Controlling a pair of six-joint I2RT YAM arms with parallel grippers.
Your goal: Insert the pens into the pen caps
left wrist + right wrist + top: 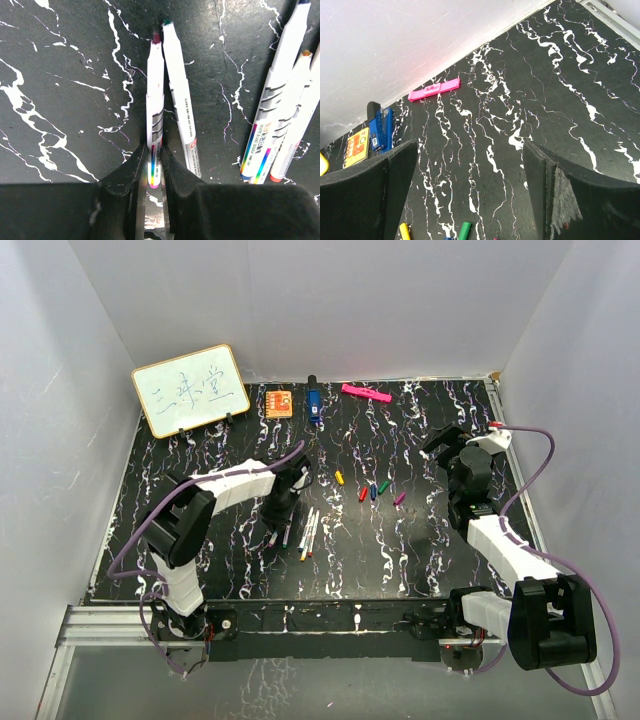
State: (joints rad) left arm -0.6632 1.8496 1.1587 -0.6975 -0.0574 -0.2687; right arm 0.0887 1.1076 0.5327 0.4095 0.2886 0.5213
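My left gripper is shut on the lower end of a white pen with a purple tip, which lies on the black marbled table. A green-tipped pen lies right beside it, touching the right finger. Three more pens lie to the right. In the top view the left gripper is just above the pens. The pen caps lie mid-table: yellow, red, blue, green, purple. My right gripper hangs open and empty above the table, beyond the yellow cap and green cap.
A whiteboard leans at the back left. Along the back edge lie an orange square, a blue object and a pink bar. White walls close in the table on three sides.
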